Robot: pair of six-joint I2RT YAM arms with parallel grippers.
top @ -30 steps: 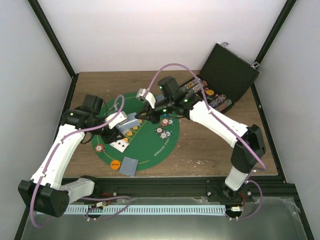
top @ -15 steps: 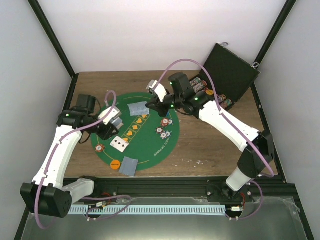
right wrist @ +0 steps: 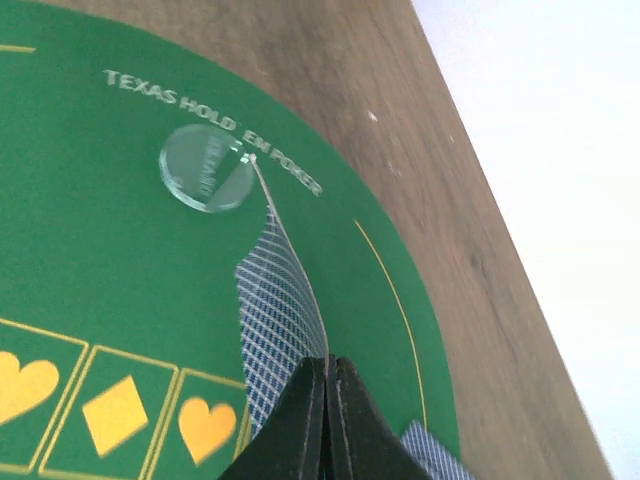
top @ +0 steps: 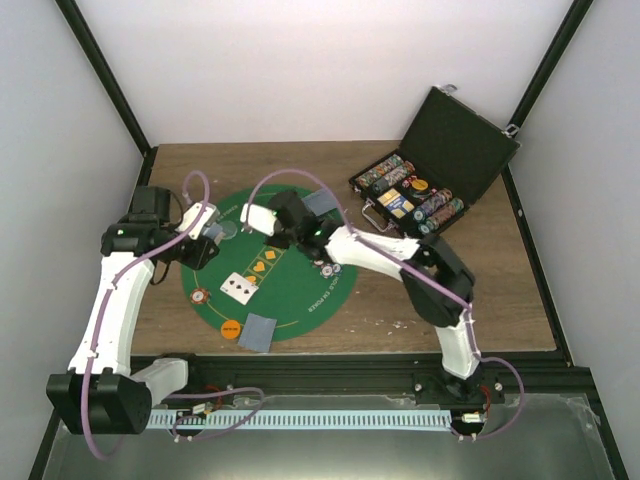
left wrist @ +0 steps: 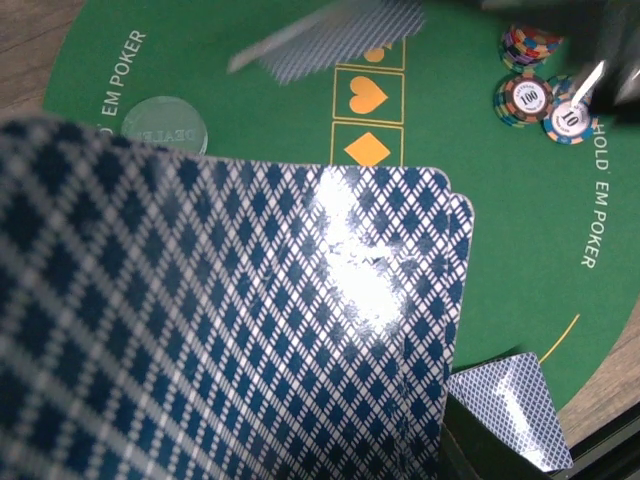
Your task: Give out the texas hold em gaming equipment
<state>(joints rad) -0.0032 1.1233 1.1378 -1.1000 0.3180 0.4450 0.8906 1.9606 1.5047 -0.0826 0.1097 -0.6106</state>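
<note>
R gripper (right wrist: 326, 365) jaws closed, pinching one blue-backed card (right wrist: 280, 310) by its lower edge. The card stands on edge over the green mat (right wrist: 90, 290), its far corner right at the clear dealer disc (right wrist: 208, 168). In the top view the R arm reaches across the mat to its far-L part, gripper well above it. L gripper (top: 203, 243) sits at the mat's L edge. Its wrist cam is about half filled by a fanned deck of cards (left wrist: 250, 330), backs up, close to the lens and above the mat. The deck looks clamped in the L jaws, though the fingers are mostly hidden behind it.

On the mat:
- face-up card (top: 238, 287) w/ black pips, L of centre
- face-down card (top: 259, 332) at the near edge, partly off the felt
- another face-down card (top: 320, 202) at the far edge
- orange disc (top: 231, 327) just L of the near card
- single chip (top: 200, 296) near the L edge
- small cluster of chips (left wrist: 530, 75) R of the printed suit boxes, marked 100 and 10, one short stack beside them

Black case (top: 460, 140) lies open on the wood, far R, close beside the mat, w/ rows of striped chips (top: 410, 190) in its tray
</note>
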